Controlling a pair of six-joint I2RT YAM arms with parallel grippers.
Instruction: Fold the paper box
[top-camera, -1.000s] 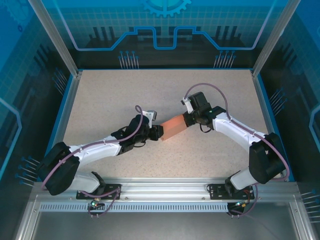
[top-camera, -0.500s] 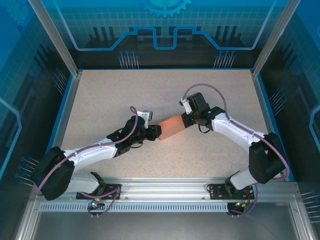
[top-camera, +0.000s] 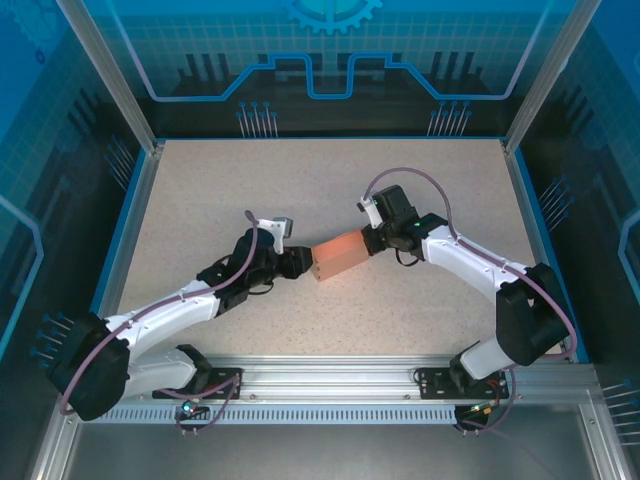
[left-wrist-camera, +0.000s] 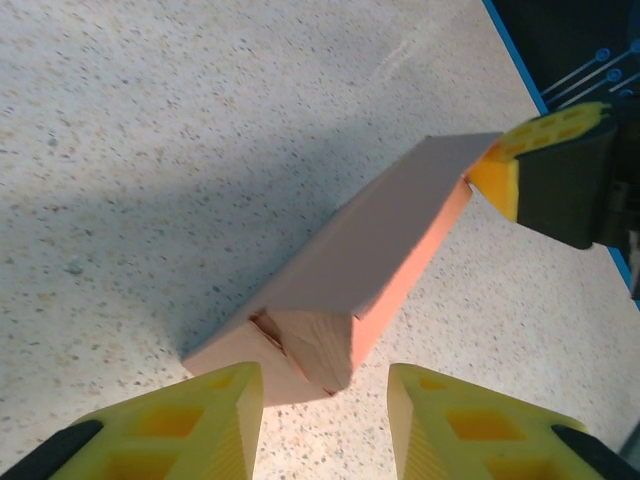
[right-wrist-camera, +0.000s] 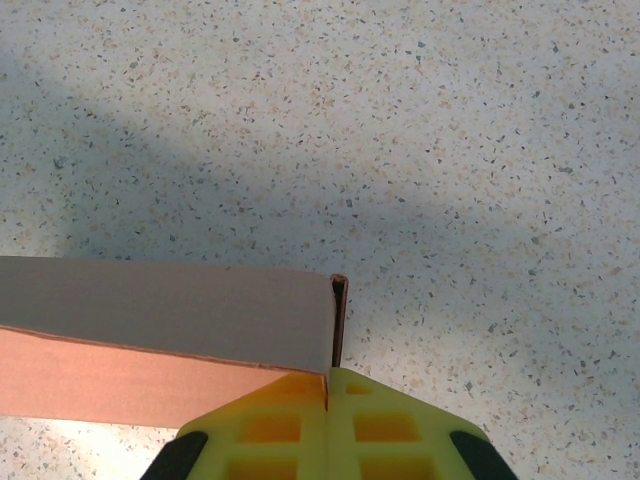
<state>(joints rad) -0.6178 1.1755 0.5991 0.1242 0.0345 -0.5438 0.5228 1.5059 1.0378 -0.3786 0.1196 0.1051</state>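
While the right gripper (top-camera: 372, 240) is clamped on the far end of the paper box (top-camera: 338, 256), which from above lies near the middle of the table (top-camera: 200, 190), your left gripper (top-camera: 297, 262) sits just off the near end, jaws apart. From the left wrist, that end looks tucked but slightly gapped, so press it squarely rather than sideways. From the right wrist, the fingers (right-wrist-camera: 260, 430) meet on a thin cardboard edge. Bare table lies all round, its borders well apart.
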